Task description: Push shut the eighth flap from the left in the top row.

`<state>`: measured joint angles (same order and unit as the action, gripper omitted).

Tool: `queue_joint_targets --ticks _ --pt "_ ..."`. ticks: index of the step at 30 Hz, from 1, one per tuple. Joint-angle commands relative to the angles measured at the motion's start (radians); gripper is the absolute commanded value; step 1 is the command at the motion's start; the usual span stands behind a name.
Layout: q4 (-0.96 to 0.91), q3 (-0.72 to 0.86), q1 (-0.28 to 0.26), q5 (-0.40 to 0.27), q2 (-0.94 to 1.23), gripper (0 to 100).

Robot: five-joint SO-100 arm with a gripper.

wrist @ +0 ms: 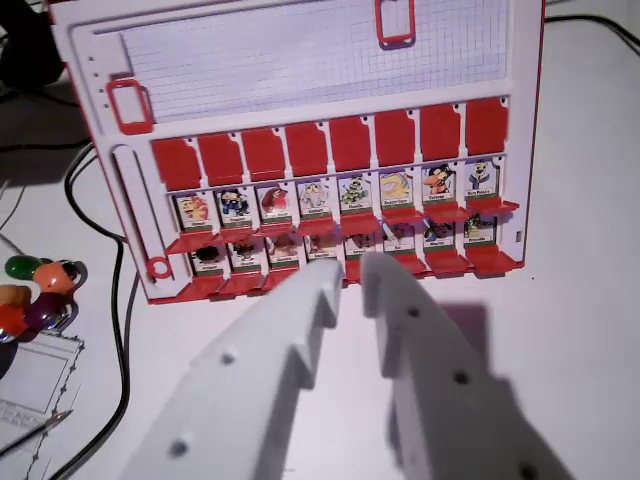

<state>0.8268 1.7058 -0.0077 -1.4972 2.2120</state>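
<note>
Two white fingers of your pincer (350, 275) fill the lower middle of the wrist view, and you can see a narrow gap between their tips, so the jaws stand slightly parted with nothing held between them. The tips hang in front of the near edge of the red-and-white game board (300, 150), about at the middle of its bottom row, and you cannot tell whether they touch it.

Look outward from there and you find three rows of eight slots on the board. The bottom row (345, 255) and the middle row (340, 200) have their red flaps standing open, each showing a small cartoon picture card with a name strip too small to read. The top row (330, 145) shows only plain red panels, no pictures facing you. Your target, the eighth flap (487, 125), is the red panel at the wrist view's right end of that top row, well apart from the fingertips.

Above the rows lies a pale gridded panel (300, 50) with a red clip (395, 22) at its upper edge.

On the white table (580, 250), at the wrist view's left, you have a black cable (118, 300), a cluster of coloured beads (35, 290) and a printed sheet (30, 385).
</note>
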Motion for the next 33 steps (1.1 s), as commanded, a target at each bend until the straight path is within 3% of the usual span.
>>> queue_joint_targets --ticks 1,15,33 --pt "0.002 0.021 -0.032 -0.017 0.137 2" --pt "0.037 0.175 -0.075 -0.028 0.344 2" --pt "0.015 0.202 -0.107 0.002 0.351 2"
